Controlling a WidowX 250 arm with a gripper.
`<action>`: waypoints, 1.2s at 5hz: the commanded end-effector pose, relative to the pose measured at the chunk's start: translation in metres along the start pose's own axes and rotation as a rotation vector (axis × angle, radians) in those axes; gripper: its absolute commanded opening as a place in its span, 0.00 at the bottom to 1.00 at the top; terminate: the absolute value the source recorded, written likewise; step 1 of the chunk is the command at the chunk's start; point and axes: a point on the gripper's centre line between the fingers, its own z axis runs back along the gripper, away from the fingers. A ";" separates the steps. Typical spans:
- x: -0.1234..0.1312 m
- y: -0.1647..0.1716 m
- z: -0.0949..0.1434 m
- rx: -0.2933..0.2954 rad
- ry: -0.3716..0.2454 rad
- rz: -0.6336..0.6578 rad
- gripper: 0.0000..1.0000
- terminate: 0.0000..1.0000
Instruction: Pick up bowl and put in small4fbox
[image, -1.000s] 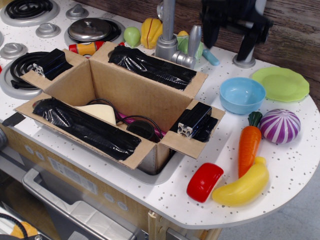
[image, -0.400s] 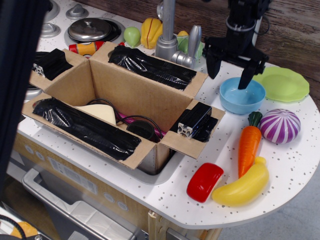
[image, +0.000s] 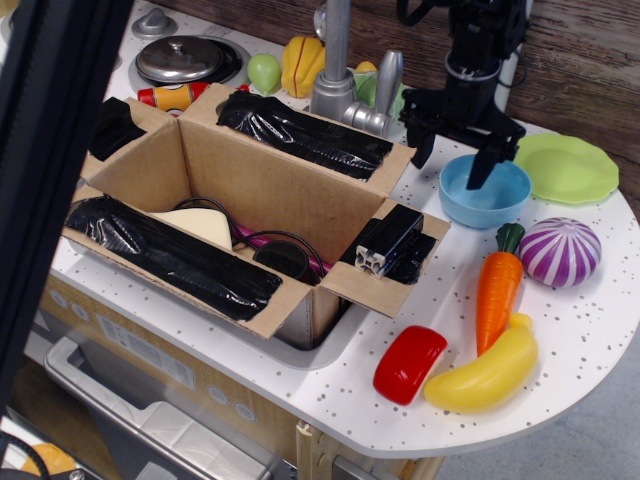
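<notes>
Countertop (image: 600, 300): bowl (image: 485, 195) beneath hand (image: 451, 159)

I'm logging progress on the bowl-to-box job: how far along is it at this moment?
Early stage. Done: the claw is positioned over the light-blue bowl, open, one finger outside the rim and the other dipping inside. In hand: nothing yet; the bowl sits on the counter beside the green plate. Left: closing on the rim, lifting, carrying it to the cardboard box and releasing it.

light-blue bowl (image: 487, 196); brown small4fbox (image: 260, 185), purple-striped onion (image: 560, 252)
</notes>
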 end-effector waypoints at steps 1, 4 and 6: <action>0.014 0.001 0.012 -0.035 -0.081 0.015 0.00 0.00; 0.004 0.001 0.087 0.069 -0.066 0.058 0.00 0.00; -0.032 0.048 0.128 0.226 -0.045 0.092 0.00 0.00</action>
